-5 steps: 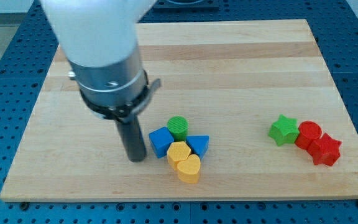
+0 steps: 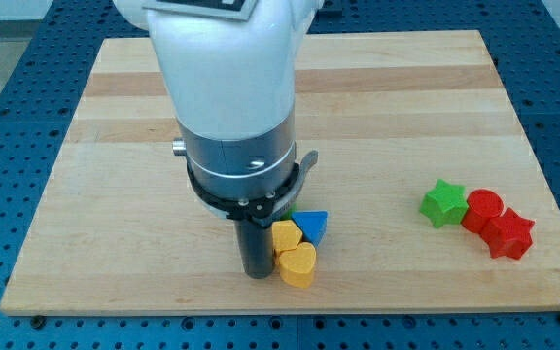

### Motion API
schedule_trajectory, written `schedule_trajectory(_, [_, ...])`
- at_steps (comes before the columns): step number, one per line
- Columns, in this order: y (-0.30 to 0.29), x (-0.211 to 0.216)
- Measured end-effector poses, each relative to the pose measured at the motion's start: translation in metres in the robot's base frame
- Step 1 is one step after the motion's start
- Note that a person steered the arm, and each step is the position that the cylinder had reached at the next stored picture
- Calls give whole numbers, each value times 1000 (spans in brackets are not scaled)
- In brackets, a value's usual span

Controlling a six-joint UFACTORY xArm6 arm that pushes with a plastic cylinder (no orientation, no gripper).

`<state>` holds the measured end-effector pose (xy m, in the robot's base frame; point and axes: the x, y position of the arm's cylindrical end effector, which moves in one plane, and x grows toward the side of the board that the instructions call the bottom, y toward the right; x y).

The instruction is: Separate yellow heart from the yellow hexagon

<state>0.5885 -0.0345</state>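
Observation:
The yellow heart [image 2: 297, 264] lies near the board's bottom edge, touching the yellow hexagon [image 2: 286, 235] just above it. My tip [image 2: 256, 271] stands right at the left side of both, touching or nearly touching them. A blue triangle [image 2: 311, 226] sits against the hexagon's right side. The arm's body hides whatever lies above and left of the hexagon.
A green star [image 2: 442, 203], a red cylinder [image 2: 482, 210] and a red star [image 2: 508, 234] cluster at the view's right. The wooden board [image 2: 406, 107] has its bottom edge just below the heart.
My tip moved to the view's right, from left of the blue block to beside the yellow pair. The arm now covers the green cylinder and the left blue block.

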Motion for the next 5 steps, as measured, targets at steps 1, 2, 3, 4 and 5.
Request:
schedule_trajectory(1, [16, 10])
schedule_trajectory(2, [16, 9])
schedule_trajectory(3, [33, 9])
schedule_trajectory(4, [61, 9])
schedule_trajectory(5, [61, 9])
